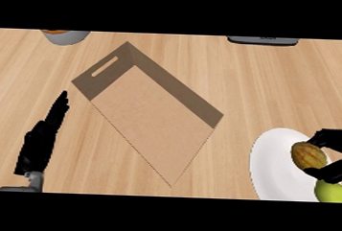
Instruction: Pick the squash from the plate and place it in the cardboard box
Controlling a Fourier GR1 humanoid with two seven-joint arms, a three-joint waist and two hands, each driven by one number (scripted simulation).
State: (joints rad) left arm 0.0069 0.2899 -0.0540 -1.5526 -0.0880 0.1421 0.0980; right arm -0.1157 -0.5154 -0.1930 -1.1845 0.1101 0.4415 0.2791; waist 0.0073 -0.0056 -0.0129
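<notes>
A tan, striped squash and a yellow-green fruit lie on the white plate (pixel 271 164) at the lower right. My right hand (pixel 333 141) is at the plate's right side with its fingers and thumb curled round the squash. The open cardboard box (pixel 149 114) sits in the middle of the wooden counter, with a handle slot in its far left wall. My left hand (pixel 42 137) rests open at the lower left, fingers straight, just left of the box.
A grey bowl (pixel 64 36) with something orange inside stands at the top left edge. A dark flat object (pixel 262 40) lies at the top right edge. Bare wood shows between the box and the plate.
</notes>
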